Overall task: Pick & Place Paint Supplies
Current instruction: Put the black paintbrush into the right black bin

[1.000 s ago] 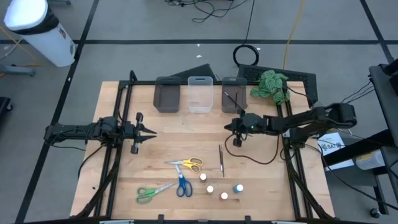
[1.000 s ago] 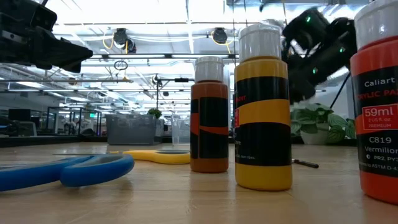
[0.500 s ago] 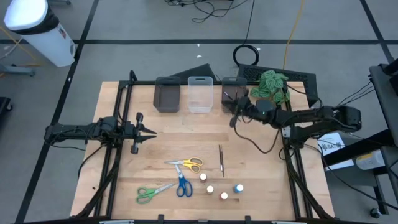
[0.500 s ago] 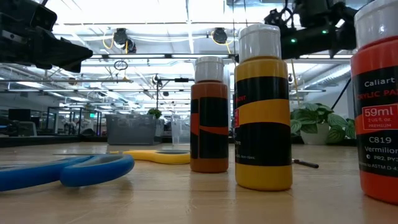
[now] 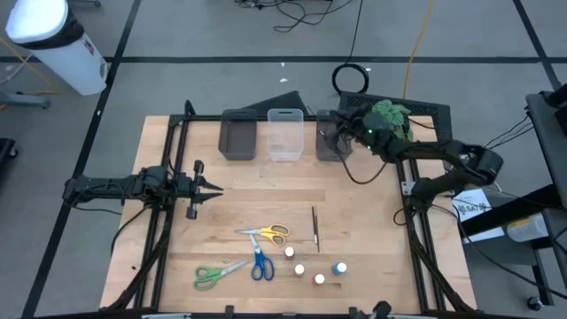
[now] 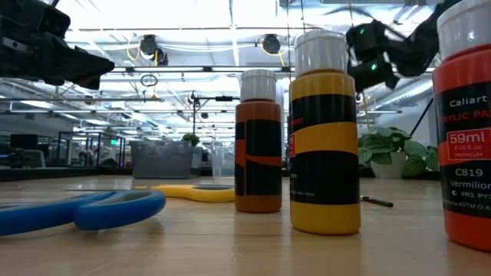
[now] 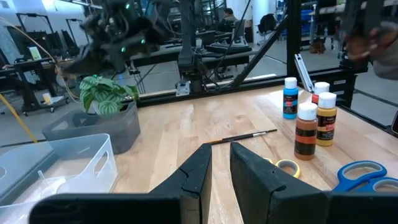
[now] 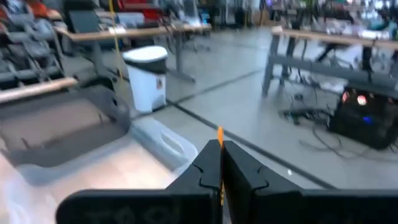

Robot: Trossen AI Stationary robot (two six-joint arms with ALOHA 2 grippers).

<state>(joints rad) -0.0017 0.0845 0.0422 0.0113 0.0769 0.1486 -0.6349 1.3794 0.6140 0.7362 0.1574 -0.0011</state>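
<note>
Three bins sit in a row at the table's far edge: left grey bin (image 5: pixel 237 135), clear bin (image 5: pixel 284 135) in the middle, right grey bin (image 5: pixel 330 136) next to the plant (image 5: pixel 388 120). Right grey bin holds a thin brush (image 5: pixel 324 135); contents of the other two unclear.

Right gripper (image 5: pixel 342 126), above the right grey bin, has swung there from mid-table a second ago; fingers pinched tight on a thin orange-tipped brush handle (image 8: pixel 219 138). Left gripper (image 5: pixel 215 189) unmoved, well left of the bins, fingers slightly parted, holding nothing.

Toward the near edge from the clear bin: one brush on the table (image 5: pixel 314 225), yellow scissors (image 5: pixel 268 234), blue scissors (image 5: pixel 260 263), green scissors (image 5: pixel 215 275), paint pots (image 5: pixel 319 279). Nothing but the right arm blocks the bins.
</note>
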